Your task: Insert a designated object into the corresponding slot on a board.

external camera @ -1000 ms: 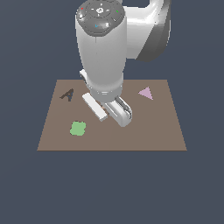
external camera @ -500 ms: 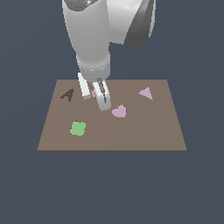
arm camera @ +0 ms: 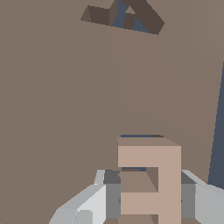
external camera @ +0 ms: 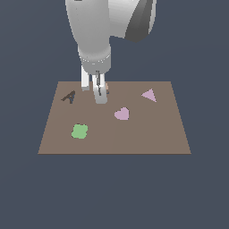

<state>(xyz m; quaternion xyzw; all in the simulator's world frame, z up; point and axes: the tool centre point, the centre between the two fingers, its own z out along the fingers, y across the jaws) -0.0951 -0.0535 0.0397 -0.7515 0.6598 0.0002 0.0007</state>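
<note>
The E block [arm camera: 148,179] sits between the gripper [arm camera: 146,192] fingers, which hold it. It is just over its slot by the far edge, near the A recess [external camera: 69,96], probably being brought in for insertion. It is light tan, raised, square-cut.

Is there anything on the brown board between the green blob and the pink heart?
No. In the exterior view, only bare board lies between the green blob and the pink heart.
</note>
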